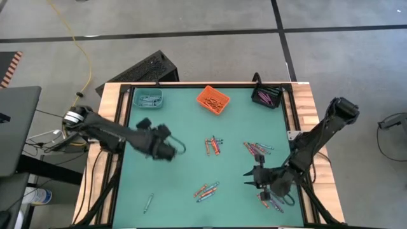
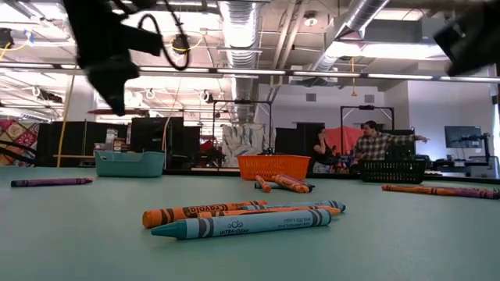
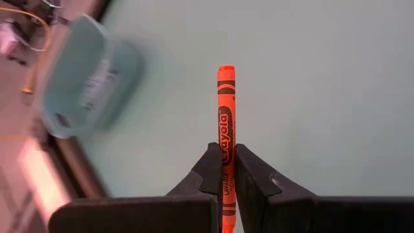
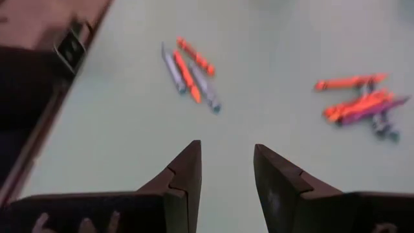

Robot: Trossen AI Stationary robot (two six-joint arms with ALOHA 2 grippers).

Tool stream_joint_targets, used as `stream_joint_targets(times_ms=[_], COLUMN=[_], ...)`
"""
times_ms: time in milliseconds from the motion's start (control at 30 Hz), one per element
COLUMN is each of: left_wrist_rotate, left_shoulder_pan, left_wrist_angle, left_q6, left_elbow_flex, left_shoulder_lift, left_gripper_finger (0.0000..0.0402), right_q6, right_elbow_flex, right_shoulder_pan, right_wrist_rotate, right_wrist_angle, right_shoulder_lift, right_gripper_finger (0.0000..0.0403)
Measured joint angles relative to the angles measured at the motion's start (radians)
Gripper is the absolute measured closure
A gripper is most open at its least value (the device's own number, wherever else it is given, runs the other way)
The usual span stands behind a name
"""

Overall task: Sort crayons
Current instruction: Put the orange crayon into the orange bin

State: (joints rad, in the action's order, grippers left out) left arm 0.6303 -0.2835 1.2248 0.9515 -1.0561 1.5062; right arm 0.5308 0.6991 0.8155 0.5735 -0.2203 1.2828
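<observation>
My left gripper (image 1: 169,151) hangs over the left half of the green mat, shut on one orange crayon (image 3: 226,103). In its wrist view the teal bin (image 3: 84,77) shows off to its left. My right gripper (image 4: 226,152) stands open above the mat's near right part (image 1: 253,178), with nothing between its fingers. Loose crayons lie flat on the mat in small groups: at the middle (image 1: 213,145), right of the middle (image 1: 256,149), near the front (image 1: 206,189) and beside the right gripper (image 1: 275,202). One lies alone at the near left (image 1: 148,202). My left gripper pinches the orange crayon between its two fingers by the wrapper's rear part (image 3: 226,144). The crayon lies along the fingers and sticks out past their tips. The fingers slant down from above. The crayon is lifted clear of the mat.
Three bins stand along the far edge: teal (image 1: 147,98) at the left, orange (image 1: 213,100) in the middle, black (image 1: 267,97) at the right, each with crayons in it. Bare mat lies between the crayon groups. People (image 2: 367,144) stand in the room beyond the table.
</observation>
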Motion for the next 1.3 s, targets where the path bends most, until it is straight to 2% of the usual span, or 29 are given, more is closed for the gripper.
stream_joint_targets(times_ms=[167,400,500,633,800,1067,1300], left_wrist_rotate=[0.025,0.022,-0.006,-0.09,-0.225,-0.485,-0.57], left_shoulder_pan=[0.24,0.581,0.698,0.811,0.877,0.874,0.838], left_wrist_angle=[-0.009,-0.11,-0.198,-0.32,-0.474,-0.8,-1.023], left_q6=[-0.257,-0.666,-0.85,-1.005,-1.108,-1.18,-1.238], left_elbow_flex=[0.0,-0.002,-0.002,-0.002,-0.002,-0.002,-0.005], left_shoulder_lift=[-0.081,-0.125,-0.121,-0.109,-0.096,-0.093,-0.027], left_gripper_finger=[0.0395,0.0395,0.0395,0.0395,0.0395,0.0395,0.0395], right_q6=[0.119,0.176,0.177,0.179,0.179,0.178,0.17], right_elbow_flex=[0.0,0.0,0.0,0.0,0.0,0.0,0.001], right_shoulder_pan=[0.036,0.074,0.075,0.075,0.075,0.065,0.057], right_wrist_rotate=[-0.001,-0.001,-0.001,0.0,0.001,0.059,0.091], right_wrist_angle=[0.035,0.212,0.294,0.376,0.426,0.446,0.48], right_shoulder_lift=[0.128,0.288,0.341,0.391,0.418,0.425,0.424], right_gripper_finger=[0.027,0.027,0.027,0.027,0.027,0.027,0.027])
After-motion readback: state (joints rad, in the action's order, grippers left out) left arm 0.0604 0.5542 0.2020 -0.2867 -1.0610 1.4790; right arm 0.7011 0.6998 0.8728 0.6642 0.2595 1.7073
